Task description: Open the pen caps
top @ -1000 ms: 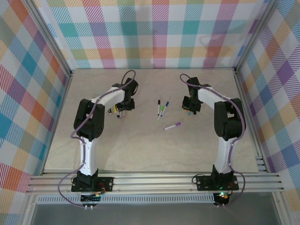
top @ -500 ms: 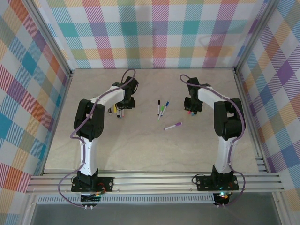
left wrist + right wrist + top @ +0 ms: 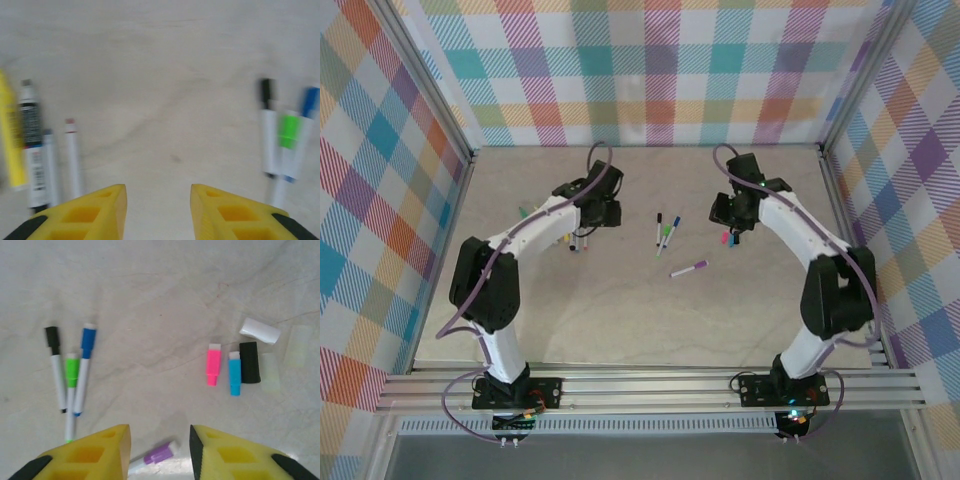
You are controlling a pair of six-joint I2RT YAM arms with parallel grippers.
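**Left gripper** (image 3: pixel 157 202): yellow fingers are seen at the lower edge of the left wrist view, spread apart over the bare table (image 3: pixel 165 75); nothing is pinched.

**Right gripper** (image 3: pixel 160 442): yellow fingers are seen at the lower edge of the right wrist view, likewise spread, with nothing held.

**Pens, capped, centre group:** a black-capped pen (image 3: pixel 54 365), a green-capped pen (image 3: pixel 71 390) and a blue-capped pen (image 3: pixel 85 365) are laid close together at the left of the right wrist view. A purple-capped pen (image 3: pixel 157 455) is laid apart from them at the bottom centre, between the fingers in the frame.

**Pen caps, loose:** a pink cap (image 3: pixel 213 364), a light blue cap (image 3: pixel 234 372) and a black cap (image 3: pixel 249 361) are set side by side at the right of the right wrist view. A white cap (image 3: pixel 259 330) is placed just above them, tilted.

**Pens, left group:** a yellow highlighter (image 3: pixel 11 140), a dark-labelled marker (image 3: pixel 31 145) and two thin white pens (image 3: pixel 73 155) are lined up at the left edge of the left wrist view.
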